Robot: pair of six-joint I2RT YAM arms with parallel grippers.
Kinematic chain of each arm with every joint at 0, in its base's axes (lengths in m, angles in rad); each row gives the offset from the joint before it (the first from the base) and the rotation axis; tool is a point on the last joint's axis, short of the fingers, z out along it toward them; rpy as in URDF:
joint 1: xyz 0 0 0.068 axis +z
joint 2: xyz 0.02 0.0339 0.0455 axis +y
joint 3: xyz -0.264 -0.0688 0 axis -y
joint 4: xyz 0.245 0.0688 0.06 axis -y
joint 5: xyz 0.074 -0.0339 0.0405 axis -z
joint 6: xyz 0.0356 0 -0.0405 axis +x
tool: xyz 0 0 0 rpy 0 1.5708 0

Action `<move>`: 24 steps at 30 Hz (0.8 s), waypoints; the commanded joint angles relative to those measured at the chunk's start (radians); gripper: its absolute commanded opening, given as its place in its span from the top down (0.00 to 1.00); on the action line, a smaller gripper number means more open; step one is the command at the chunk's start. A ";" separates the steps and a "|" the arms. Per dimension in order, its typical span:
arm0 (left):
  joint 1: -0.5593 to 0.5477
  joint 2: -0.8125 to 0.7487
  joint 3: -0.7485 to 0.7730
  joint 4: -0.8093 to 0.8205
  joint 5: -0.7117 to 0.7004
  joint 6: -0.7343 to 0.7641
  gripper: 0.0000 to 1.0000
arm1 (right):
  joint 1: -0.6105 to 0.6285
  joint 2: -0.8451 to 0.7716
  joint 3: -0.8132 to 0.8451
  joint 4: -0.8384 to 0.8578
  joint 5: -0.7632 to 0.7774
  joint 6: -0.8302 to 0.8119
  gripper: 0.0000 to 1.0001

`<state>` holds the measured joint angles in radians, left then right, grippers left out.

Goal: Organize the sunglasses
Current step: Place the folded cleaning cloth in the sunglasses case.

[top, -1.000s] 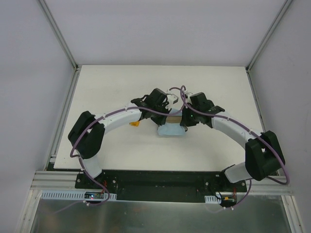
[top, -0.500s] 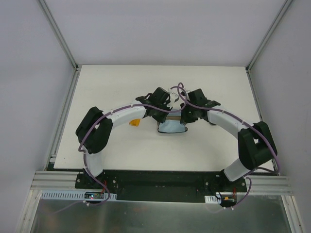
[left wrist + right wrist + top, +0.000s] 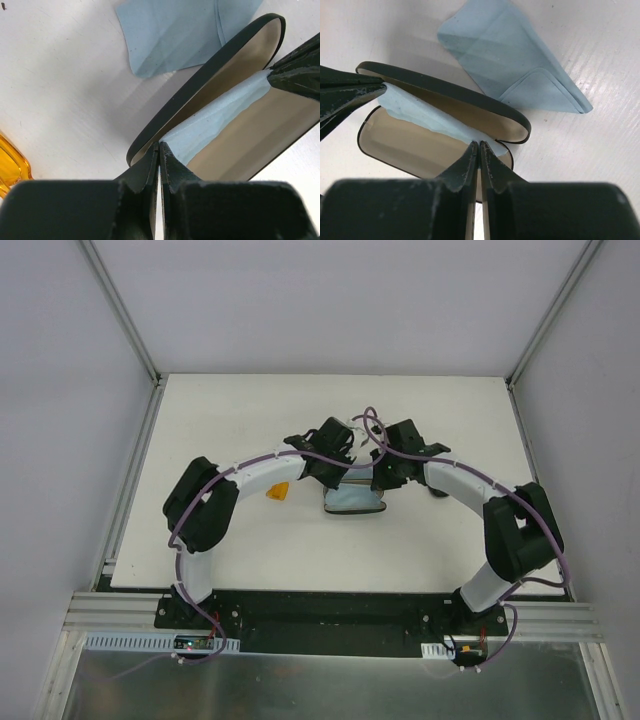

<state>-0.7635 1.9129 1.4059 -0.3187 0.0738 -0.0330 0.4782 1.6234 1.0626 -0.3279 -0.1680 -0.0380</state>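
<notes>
The orange sunglasses (image 3: 277,490) lie on the table left of the arms' wrists; an orange edge also shows in the left wrist view (image 3: 10,167). The wire-framed pair is out of view. An open black case (image 3: 355,508) with a beige lining (image 3: 270,130) lies at the table's middle. My left gripper (image 3: 159,145) and right gripper (image 3: 479,144) are each shut on one end of a light-blue cloth (image 3: 420,114). The cloth is stretched between them over the case's inside (image 3: 410,145). In the top view the left gripper (image 3: 338,476) and right gripper (image 3: 381,480) face each other above the case.
A second light-blue cloth (image 3: 180,30) lies flat on the white table just beyond the case; it also shows in the right wrist view (image 3: 515,65). Grey walls and metal rails (image 3: 135,470) border the table.
Both grippers have moved a little away from the bases with the cloth between them. Both elbows have swung inward. The black case's rim shows more around the cloth.
</notes>
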 commanded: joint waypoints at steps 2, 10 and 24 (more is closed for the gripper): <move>0.010 0.023 0.054 -0.010 -0.028 0.024 1.00 | -0.012 0.024 0.048 -0.003 0.022 -0.011 0.92; 0.012 0.035 0.065 -0.010 -0.052 0.024 1.00 | -0.024 0.041 0.069 -0.003 0.021 -0.007 0.92; 0.012 0.018 0.073 -0.006 -0.039 0.024 1.00 | -0.033 0.029 0.068 -0.003 0.018 -0.007 0.92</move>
<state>-0.7639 1.9430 1.4376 -0.3199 0.0410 -0.0288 0.4541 1.6634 1.0958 -0.3279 -0.1604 -0.0380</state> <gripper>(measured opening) 0.003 0.076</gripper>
